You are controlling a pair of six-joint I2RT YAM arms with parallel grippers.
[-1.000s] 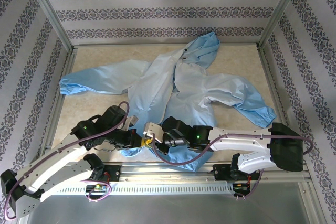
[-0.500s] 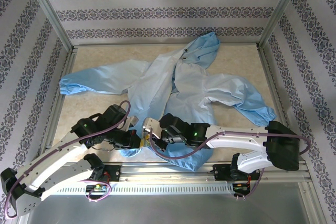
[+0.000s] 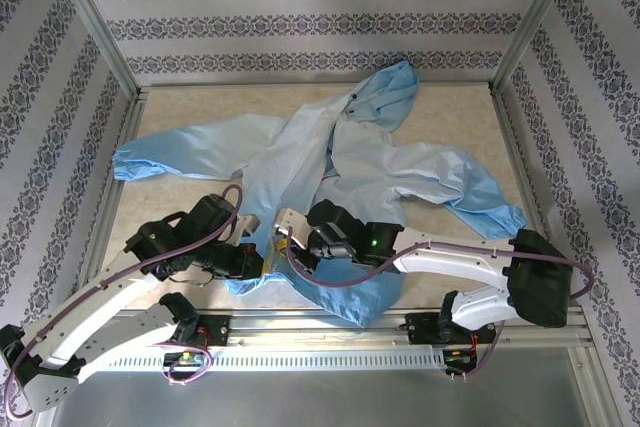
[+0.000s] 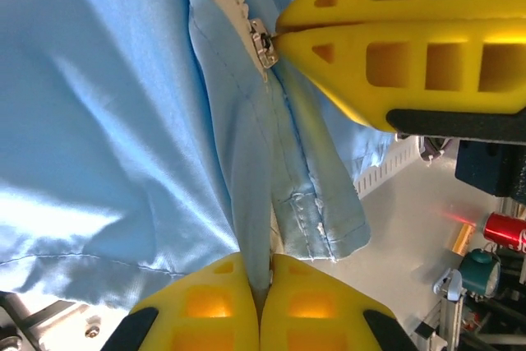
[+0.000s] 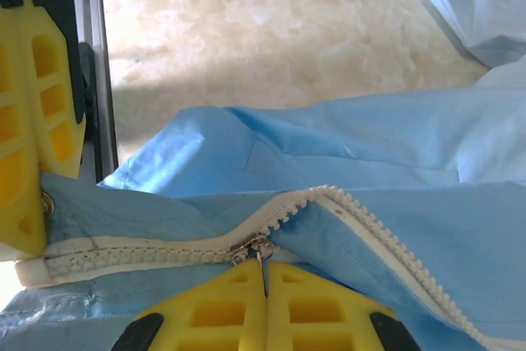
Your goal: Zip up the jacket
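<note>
Close to the table's near edge, the left gripper [image 4: 261, 277], its yellow ribbed fingers pressed fully together, pinches the bottom hem [image 4: 320, 211] of a large, light-blue, thin and shiny hooded jacket [image 3: 370, 177] that lies front up on the beige marbled table [image 3: 190, 107]. Just beyond, the right gripper [image 5: 265, 279] is likewise closed. Its yellow fingertips nip the thin pull tab [image 5: 263, 269] of the small metal zipper slider [image 5: 246, 251], which sits low on the pale whitish zipper strip [image 5: 362, 207]. Between the two grippers the strip runs closed, and past the slider a row of bare teeth shows. The jacket's body covers the middle of the table. One long sleeve [image 3: 180, 152] reaches toward the left edge, while the other sleeve [image 3: 470, 192] ends in a gathered cuff [image 3: 510, 217] near the right edge. The hood [image 3: 390, 92] lies crumpled against the far edge, right of centre.
</note>
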